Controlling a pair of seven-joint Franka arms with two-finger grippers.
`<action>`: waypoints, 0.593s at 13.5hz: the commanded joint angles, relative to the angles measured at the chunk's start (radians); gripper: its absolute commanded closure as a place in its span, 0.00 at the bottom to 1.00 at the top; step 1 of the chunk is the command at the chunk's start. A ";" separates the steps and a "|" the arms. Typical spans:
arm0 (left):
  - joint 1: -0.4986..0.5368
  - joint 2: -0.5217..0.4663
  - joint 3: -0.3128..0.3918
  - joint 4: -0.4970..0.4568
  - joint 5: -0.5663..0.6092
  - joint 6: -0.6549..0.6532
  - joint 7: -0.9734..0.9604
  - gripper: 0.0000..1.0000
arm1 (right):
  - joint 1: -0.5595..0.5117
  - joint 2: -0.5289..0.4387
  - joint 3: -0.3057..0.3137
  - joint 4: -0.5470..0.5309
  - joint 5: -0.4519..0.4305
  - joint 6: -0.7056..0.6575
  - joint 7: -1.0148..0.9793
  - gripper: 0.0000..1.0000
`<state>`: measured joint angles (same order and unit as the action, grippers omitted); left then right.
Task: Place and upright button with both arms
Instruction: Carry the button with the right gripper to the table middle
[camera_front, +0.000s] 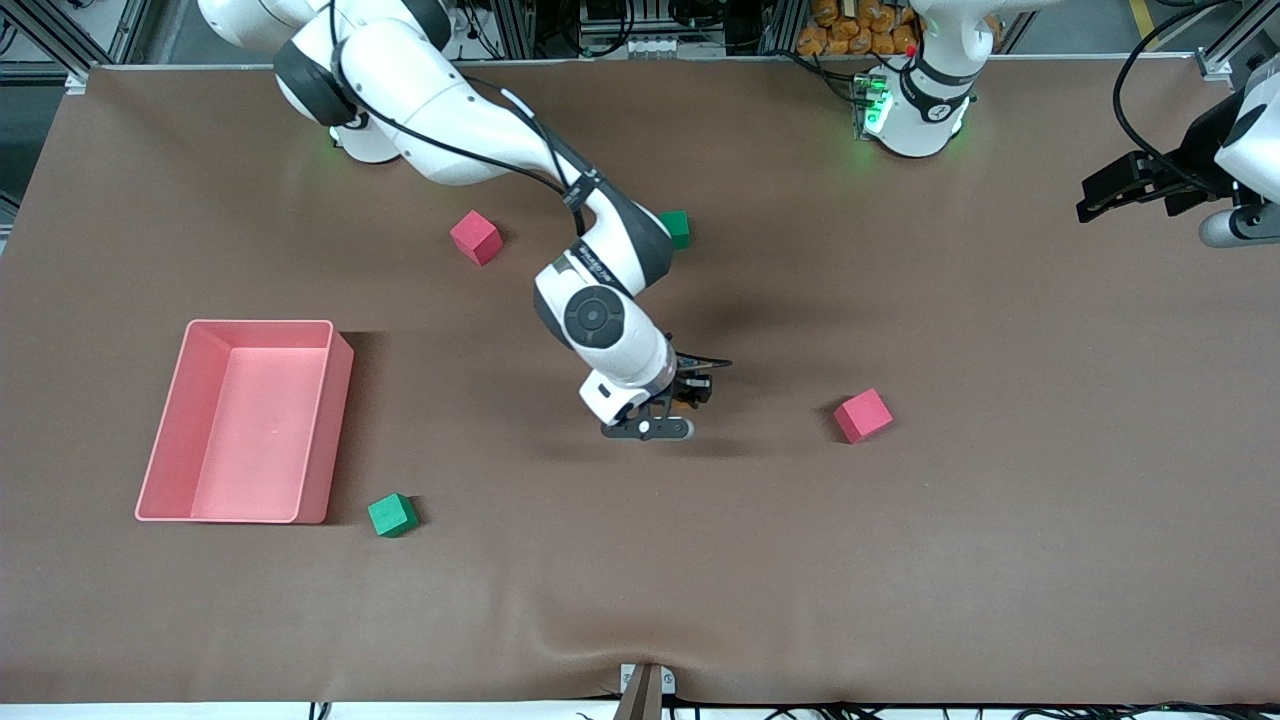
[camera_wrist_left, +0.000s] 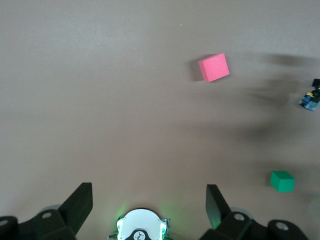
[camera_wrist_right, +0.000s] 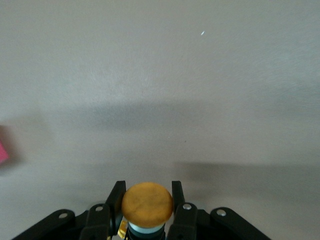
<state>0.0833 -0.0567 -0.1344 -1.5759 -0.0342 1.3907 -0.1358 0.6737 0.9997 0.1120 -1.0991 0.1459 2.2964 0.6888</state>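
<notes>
My right gripper (camera_front: 693, 392) is low over the middle of the table, shut on the button (camera_front: 688, 401). In the right wrist view the button's round orange cap (camera_wrist_right: 147, 202) sits between the two black fingers (camera_wrist_right: 114, 200), facing the camera, with its dark body below it. The button and right gripper also show small at the edge of the left wrist view (camera_wrist_left: 310, 98). My left gripper (camera_front: 1090, 203) is held high at the left arm's end of the table, open and empty (camera_wrist_left: 148, 200), over bare table.
A pink bin (camera_front: 330, 420) stands toward the right arm's end. A red cube (camera_front: 862, 415) (camera_wrist_left: 214, 67) lies beside the right gripper. Another red cube (camera_front: 476, 237) and a green cube (camera_front: 676, 228) (camera_wrist_left: 282, 181) lie nearer the bases. A second green cube (camera_front: 392, 515) lies by the bin.
</notes>
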 joint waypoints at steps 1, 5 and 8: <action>0.007 -0.005 -0.005 -0.004 0.014 0.007 0.012 0.00 | 0.026 0.048 -0.009 0.045 -0.048 0.011 0.011 1.00; 0.007 -0.003 -0.005 -0.004 0.014 0.008 0.012 0.00 | 0.030 0.036 -0.009 0.045 -0.057 -0.006 0.041 0.00; 0.007 -0.002 -0.005 -0.004 0.014 0.008 0.012 0.00 | -0.003 -0.012 -0.009 0.054 -0.057 -0.096 0.057 0.00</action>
<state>0.0833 -0.0566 -0.1344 -1.5771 -0.0342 1.3908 -0.1358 0.6924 1.0249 0.1030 -1.0608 0.1073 2.2797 0.7214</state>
